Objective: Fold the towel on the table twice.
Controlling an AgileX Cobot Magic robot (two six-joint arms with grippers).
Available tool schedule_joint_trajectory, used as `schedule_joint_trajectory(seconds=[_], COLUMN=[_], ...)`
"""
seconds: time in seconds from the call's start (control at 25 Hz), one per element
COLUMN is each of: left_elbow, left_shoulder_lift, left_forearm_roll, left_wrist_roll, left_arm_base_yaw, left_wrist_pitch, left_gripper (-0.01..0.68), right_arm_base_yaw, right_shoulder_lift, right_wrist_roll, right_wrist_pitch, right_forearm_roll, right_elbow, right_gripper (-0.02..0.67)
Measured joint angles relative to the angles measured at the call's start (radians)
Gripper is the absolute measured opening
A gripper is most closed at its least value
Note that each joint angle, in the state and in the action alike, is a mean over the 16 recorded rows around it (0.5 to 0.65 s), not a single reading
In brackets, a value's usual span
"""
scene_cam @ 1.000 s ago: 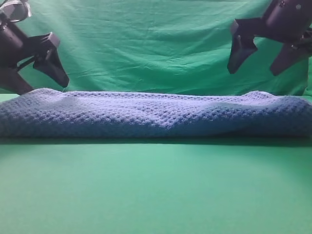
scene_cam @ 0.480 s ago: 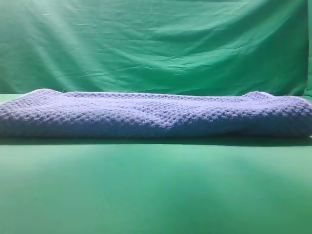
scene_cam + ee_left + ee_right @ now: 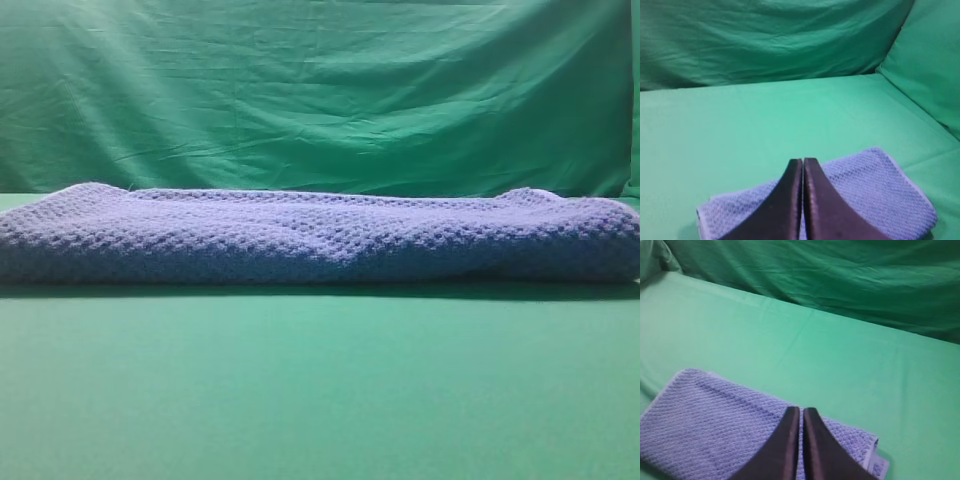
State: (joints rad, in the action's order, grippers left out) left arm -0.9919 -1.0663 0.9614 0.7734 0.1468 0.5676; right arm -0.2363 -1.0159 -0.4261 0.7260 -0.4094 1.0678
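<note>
- Towel [image 3: 320, 237] folded into a long band across mid-frame on counter [image 3: 320, 390], so probably finished.
- Left tool [image 3: 802, 162] and right tool [image 3: 801, 411] closed tight, empty, above towel.

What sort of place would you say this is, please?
Most likely a staged robot test bench, not a home. A wrinkled green fabric backdrop hangs behind a smooth matte green table, which bears only a folded blue-grey waffle-knit towel. The shut left gripper and right gripper hover above it.
</note>
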Motion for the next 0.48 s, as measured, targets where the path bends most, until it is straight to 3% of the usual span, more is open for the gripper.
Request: schedule_joint_trajectory(seconds=[0.24,0.48], left_elbow=[0.000,0.001], left_shoulder_lift=[0.164,0.333], left_forearm_roll=[-0.307,-0.523], left_wrist_roll=[-0.306,-0.492], left_arm_base_yaw=[0.000,0.000], left_wrist_pitch=[0.112,0.193], left_gripper=[0.000,0.000], right_arm_base_yaw=[0.000,0.000], right_shoulder_lift=[0.118,0.251], right_wrist_roll=[0.153,0.240], right_wrist_pitch=[0.098,0.117], right_forearm_roll=[0.145,0.242], right_elbow=[-0.017,-0.087], right_gripper=[0.000,0.000])
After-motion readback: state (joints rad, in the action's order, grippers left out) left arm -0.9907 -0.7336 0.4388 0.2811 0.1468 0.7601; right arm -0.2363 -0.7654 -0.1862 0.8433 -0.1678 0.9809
